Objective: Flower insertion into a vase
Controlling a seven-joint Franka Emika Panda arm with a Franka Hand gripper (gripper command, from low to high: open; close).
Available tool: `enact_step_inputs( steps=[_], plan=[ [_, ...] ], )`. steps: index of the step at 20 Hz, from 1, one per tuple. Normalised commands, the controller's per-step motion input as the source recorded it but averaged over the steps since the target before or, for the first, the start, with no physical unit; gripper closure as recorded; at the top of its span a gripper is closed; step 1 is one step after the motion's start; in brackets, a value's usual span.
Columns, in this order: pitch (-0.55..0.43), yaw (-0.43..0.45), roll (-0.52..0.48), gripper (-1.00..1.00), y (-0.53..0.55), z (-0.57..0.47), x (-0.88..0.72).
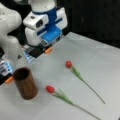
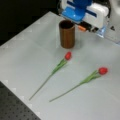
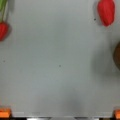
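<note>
The white and blue gripper (image 1: 47, 48) with orange tips holds nothing, probably wide open. Both red tulips (image 2: 68, 55) (image 2: 102, 70) lie at six o'clock from the brown wooden vase (image 2: 67, 35); a bump could tip it.

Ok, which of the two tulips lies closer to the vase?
The tulip with its red head almost beside the vase; the other tulip lies farther off.

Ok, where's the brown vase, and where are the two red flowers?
vase (image 1: 25, 83): a front view, on its brown side wall.
flower near the vase (image 1: 50, 89): a front view, on its red bud.
farther flower (image 1: 69, 64): a front view, on its red bud.
</note>
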Motion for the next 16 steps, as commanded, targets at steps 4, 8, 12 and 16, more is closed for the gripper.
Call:
enact_step_inputs(
  steps=[4, 8, 12, 16],
  plan=[
    [-0.011, 0.18, 0.006, -1.0, -0.05, -0.05, 0.15],
    [0.025, 0.177, -0.009, -1.0, -0.17, -0.11, 0.49],
    [0.078, 0.14, -0.028, -1.0, -0.2, -0.05, 0.64],
    [0.116, 0.148, -0.038, -1.0, -0.25, -0.05, 0.78]
  ],
)
